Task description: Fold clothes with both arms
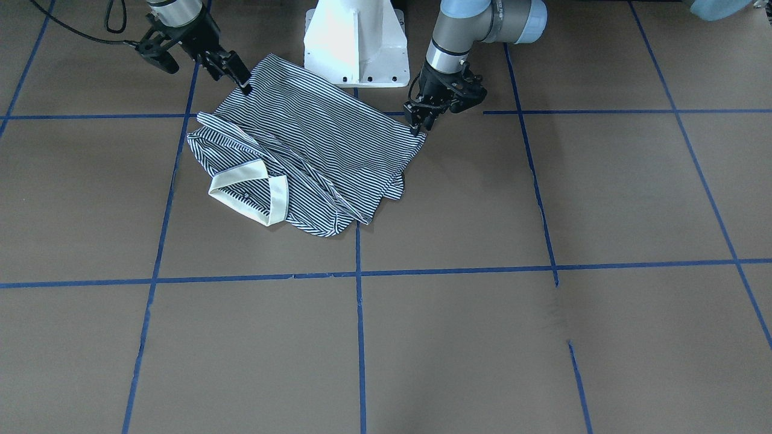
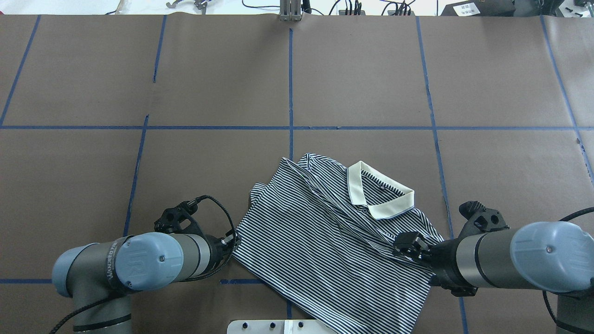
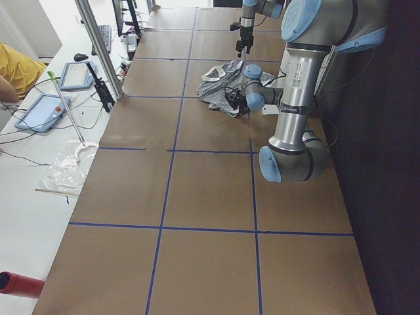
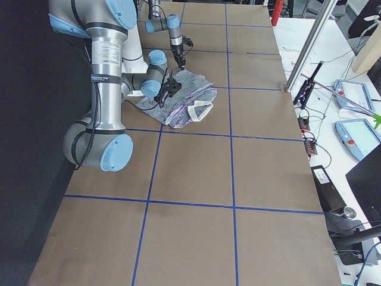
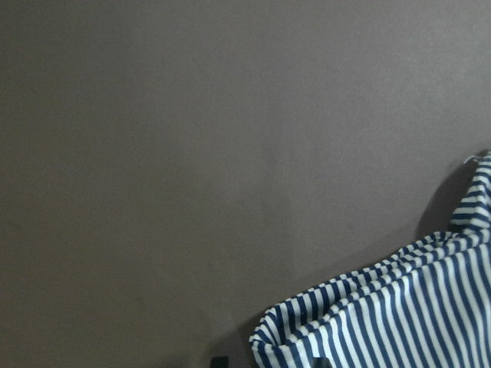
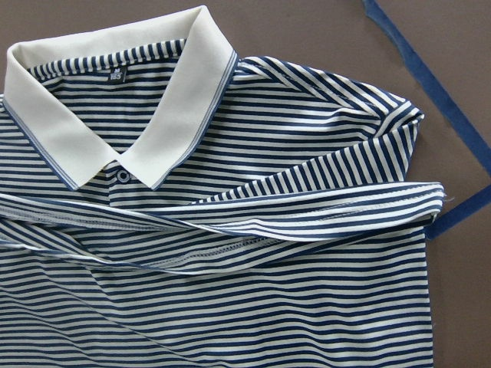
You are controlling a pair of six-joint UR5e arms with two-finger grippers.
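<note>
Though apart, both hands [image 1: 416,125] [image 1: 245,84] near shirt [image 1: 325,138]

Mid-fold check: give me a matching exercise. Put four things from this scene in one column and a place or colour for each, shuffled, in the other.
Things
1. collar
2. left claw
3. right claw
4. tape lines

Places or colours
A. blue, in a grid on the brown table
B. over the shirt at its edge, on the overhead view's right
C. cream
D. at the shirt's corner, on the overhead view's left

Pairs: 1-C, 2-D, 3-B, 4-A
</note>
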